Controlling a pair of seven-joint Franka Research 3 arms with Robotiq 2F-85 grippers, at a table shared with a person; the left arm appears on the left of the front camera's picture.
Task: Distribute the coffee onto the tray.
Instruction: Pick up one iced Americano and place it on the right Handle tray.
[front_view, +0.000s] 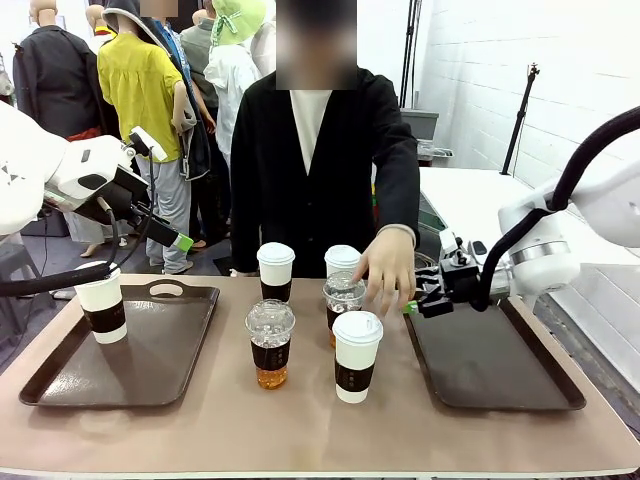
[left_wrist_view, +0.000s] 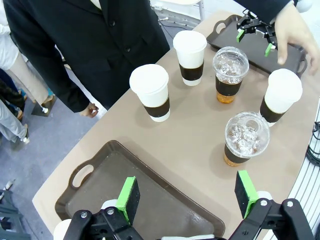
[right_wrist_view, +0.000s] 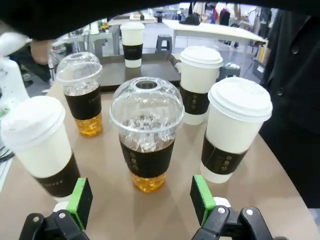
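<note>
1 of 6 placed. Five cups left on worktop (front_view: 300, 430) between trays, near white cup (front_view: 357, 355) frontmost. One white cup (front_view: 103, 303) on left tray (front_view: 160, 362); right tray (front_view: 500, 372) bare. Both wide open, empty: left gripper (left_wrist_view: 187, 195) above left tray, right gripper (front_view: 425, 298) beside far clear cup (front_view: 343, 297), person's hand (front_view: 388, 272) at it.

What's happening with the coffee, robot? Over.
Left hand open, right hand open, both empty. One white cup on left tray; five cups mid-table. Person's hand beside right hand, maybe in the way.
</note>
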